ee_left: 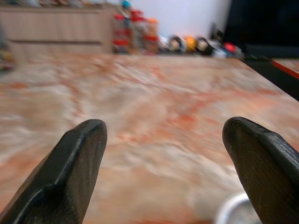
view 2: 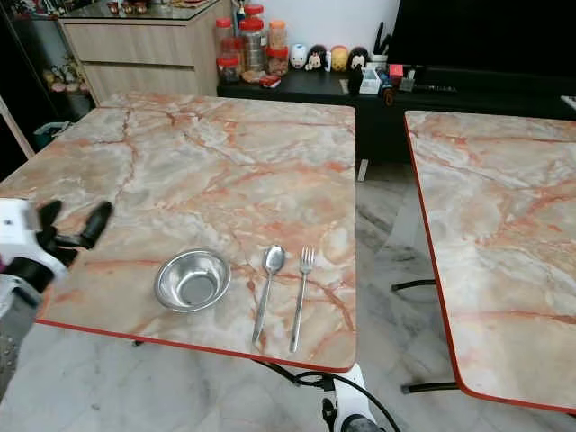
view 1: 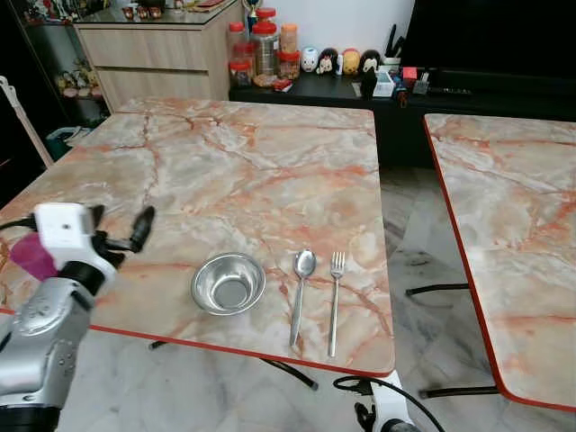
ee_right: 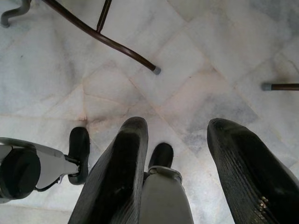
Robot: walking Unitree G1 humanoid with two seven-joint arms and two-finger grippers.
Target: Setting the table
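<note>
Bowl [view 1: 229,283] — spoon [view 1: 301,295], fork [view 1: 335,300] beside.

No legible text, labels, brands or numbers anywhere. Red-lidded jars [view 1: 265,47] on the dark sideboard [view 1: 333,87] carry labels, too small and blurred to read. Small boxes [view 1: 385,84] beside them show print, unreadable as well. Steel bowl [view 1: 229,283], spoon [view 1: 301,292] and fork [view 1: 335,297] on the marble bench [view 1: 225,171] show no markings. The white housing behind the left end effector [view 1: 121,232] shows no lettering.
</note>
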